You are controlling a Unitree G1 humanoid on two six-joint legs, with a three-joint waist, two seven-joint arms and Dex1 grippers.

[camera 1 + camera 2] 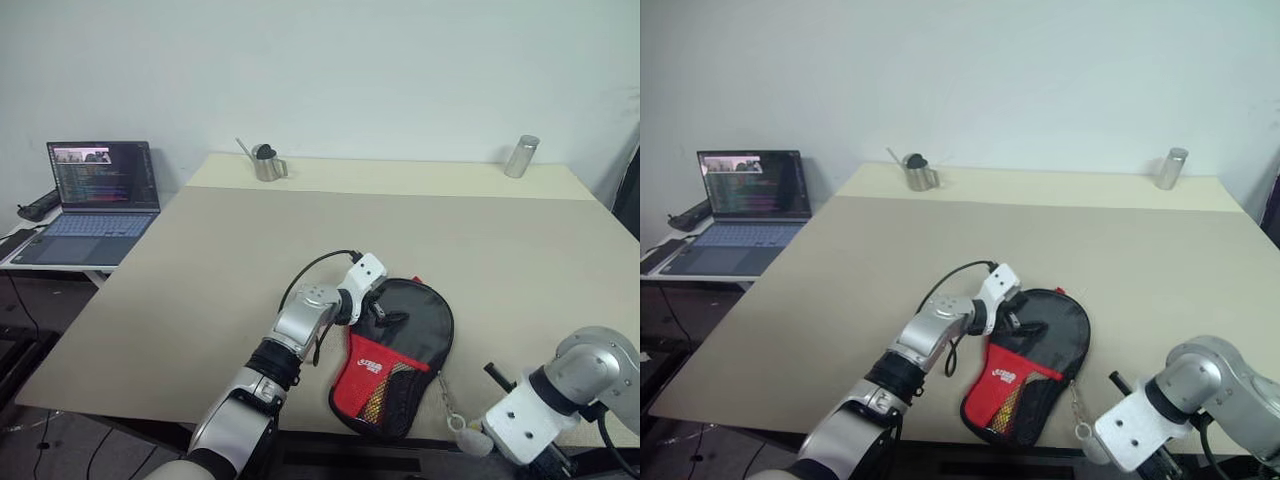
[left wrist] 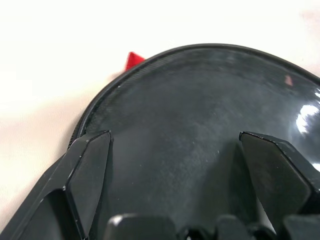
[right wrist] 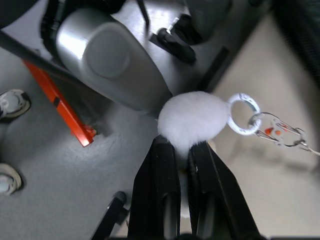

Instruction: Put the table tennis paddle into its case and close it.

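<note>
The case (image 1: 410,340), black fabric with a red lower panel and a white logo, lies flat near the table's front edge. The table tennis paddle is hidden; a small red tip (image 2: 132,60) peeks past the case's far rim. My left gripper (image 2: 175,137) is open, its black fingers (image 2: 85,175) spread wide over the case's round black top. A thin chain (image 1: 448,395) runs from the case's right side to a white ring (image 3: 243,114) and a white pompom (image 3: 192,120). My right gripper (image 3: 182,145) is shut on that pompom, just off the table's front edge.
An open laptop (image 1: 95,200) sits on a low side table at the left. At the table's far edge stand a small metal pitcher (image 1: 268,163) and a metal cylinder (image 1: 521,156). An orange bar (image 3: 60,102) lies on the grey floor below the right gripper.
</note>
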